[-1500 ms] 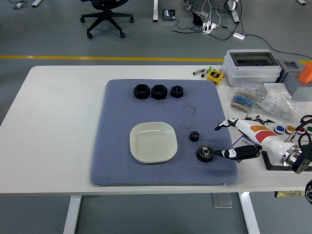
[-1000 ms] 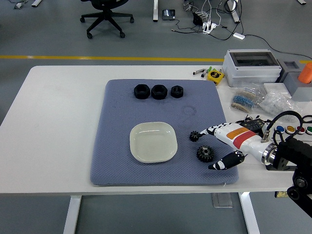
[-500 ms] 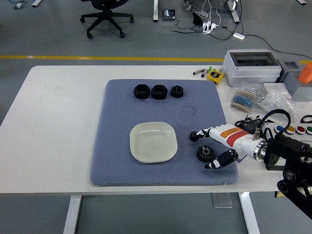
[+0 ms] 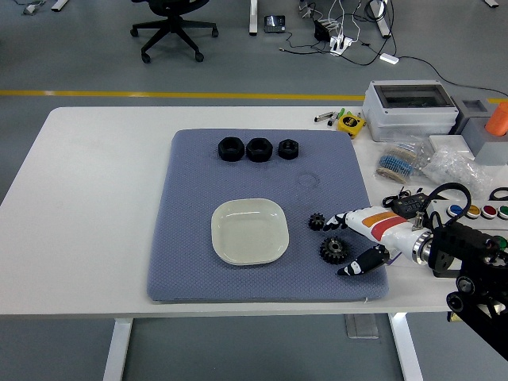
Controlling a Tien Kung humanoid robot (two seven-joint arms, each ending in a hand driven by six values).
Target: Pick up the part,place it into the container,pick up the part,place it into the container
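Two black gears lie on the blue-grey mat (image 4: 198, 238): a small gear (image 4: 317, 221) and a larger gear (image 4: 333, 251) below it. An empty cream square dish (image 4: 249, 231) sits left of them. My right hand (image 4: 343, 244) reaches in from the right, white with an orange and red band. Its fingers are spread: the upper ones lie just right of the small gear, the thumb points at the mat just below the larger gear. It holds nothing. The left arm is not in view.
Three black nuts (image 4: 257, 148) line the mat's far edge. At the table's right stand a grey box (image 4: 410, 109), a yellow tape measure (image 4: 349, 122), plastic bags (image 4: 432, 165) of small parts, cables and a button panel (image 4: 475, 211).
The right hand came in leftward from the table's right edge over the mat to the two gears, then drew back slightly to the right. The gears have not moved.
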